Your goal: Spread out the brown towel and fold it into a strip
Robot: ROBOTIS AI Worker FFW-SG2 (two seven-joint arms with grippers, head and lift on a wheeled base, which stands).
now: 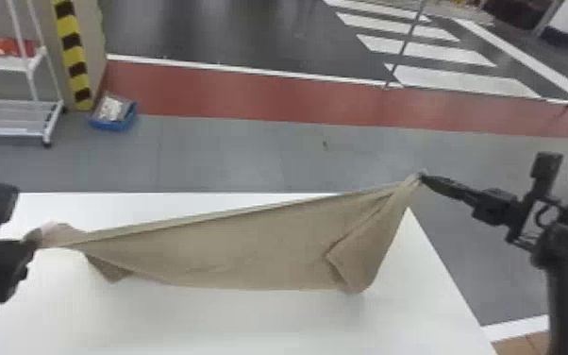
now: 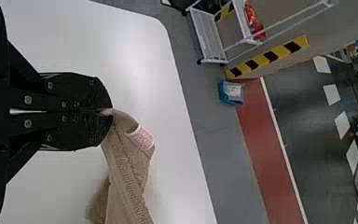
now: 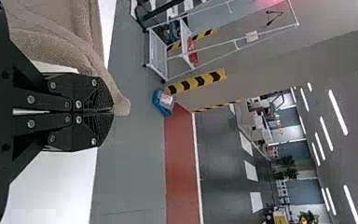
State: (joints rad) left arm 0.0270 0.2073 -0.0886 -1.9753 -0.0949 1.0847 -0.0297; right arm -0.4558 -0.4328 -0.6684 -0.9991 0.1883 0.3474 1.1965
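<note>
Grey floor [image 1: 226, 156], one broad red band [image 1: 250, 99] across it, four white painted bars [image 1: 462, 82] beyond in the head view. One white, flat-topped table [image 1: 250, 325] in front of the robot. One white metal rack [image 1: 2, 61] off to the robot's left, two shelves visible in the head view, one yellow-and-black striped strip [image 1: 71, 47] beside it. One brown, soft cloth towel [image 1: 250, 250], stretched between two grippers over the table, its right end out past the table's edge. Upper edge nearly straight, slanting up towards the right; two loose parts noted: one larger folded flap near the right end, one small corner hanging near the left. Two black grippers, two flat fingers each. Left gripper [image 1: 30, 238]: clenched on the towel's left end, finger pair pressed together in its wrist view. Right gripper [image 1: 422, 178]: likewise clenched, pinching the right end, held higher in the head view. One shallow blue plastic bin [image 1: 113, 125] on the floor near the rack. Smallest: one pink-and-white fabric label [image 2: 142, 138] on the towel, just beside the left fingertips.
</note>
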